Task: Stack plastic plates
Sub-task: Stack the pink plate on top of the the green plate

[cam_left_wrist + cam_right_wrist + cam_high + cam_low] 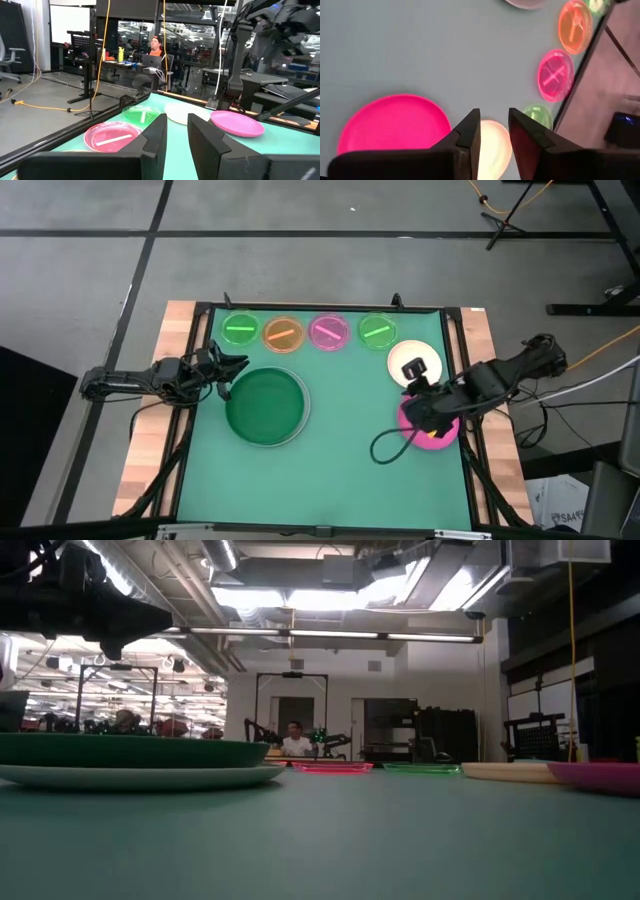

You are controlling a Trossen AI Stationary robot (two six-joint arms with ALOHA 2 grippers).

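Note:
A dark green plate (pixel 265 406) lies on a white plate (pixel 140 777) at the table's left middle. Four small translucent plates line the far edge: green (pixel 240 329), orange (pixel 284 333), pink (pixel 329 330) and green (pixel 376 330). A cream plate (pixel 413 362) and a magenta plate (pixel 436 436) lie flat on the right. My left gripper (pixel 232 376) hovers open at the dark green plate's left rim, holding nothing. My right gripper (pixel 494 135) is open above the mat, over the magenta plate's far edge (pixel 395 120), pointing toward the cream plate (pixel 495 142).
A green mat (pixel 340 470) covers the table inside a black frame with wooden side boards (pixel 150 440). A black cable loop (pixel 385 448) hangs from my right arm above the mat. The mat's near half is bare. A person sits at a desk in the room beyond.

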